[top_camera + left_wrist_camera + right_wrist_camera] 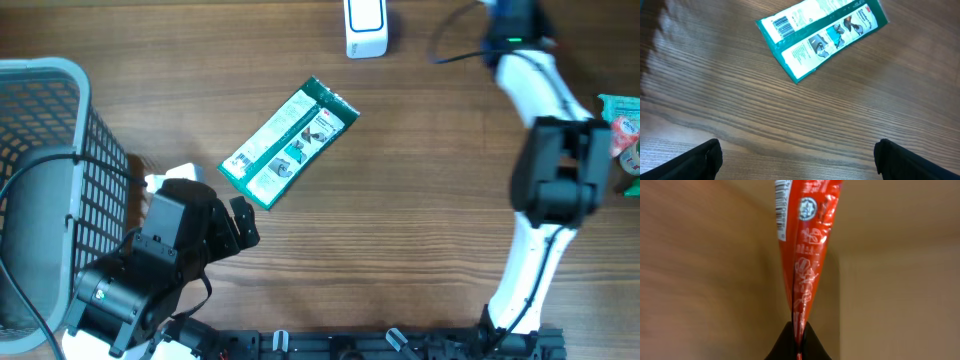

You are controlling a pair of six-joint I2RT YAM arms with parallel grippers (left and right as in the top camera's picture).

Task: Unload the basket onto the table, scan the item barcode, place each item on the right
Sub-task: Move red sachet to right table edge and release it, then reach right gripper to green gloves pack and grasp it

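Black and bulky, the left end effector [240, 225] sits low-left overhead, just beside the grey basket [40, 68]. Bare surface [420, 210] lies all around the green packet [290, 143], which is flat, its long axis running lower-left to upper-right. A white scanner [365, 28] stands at the far edge.

Left wrist: fingers [695, 162] spread wide with nothing between them, the green packet apart ahead (barcode [783, 25] at its left end).

Right wrist: the right end effector [799, 340] is pressed together, pinching the red packet [807, 255] by its lower tip. Its long axis points straight away, with a barcode strip [781, 210] along the left edge.
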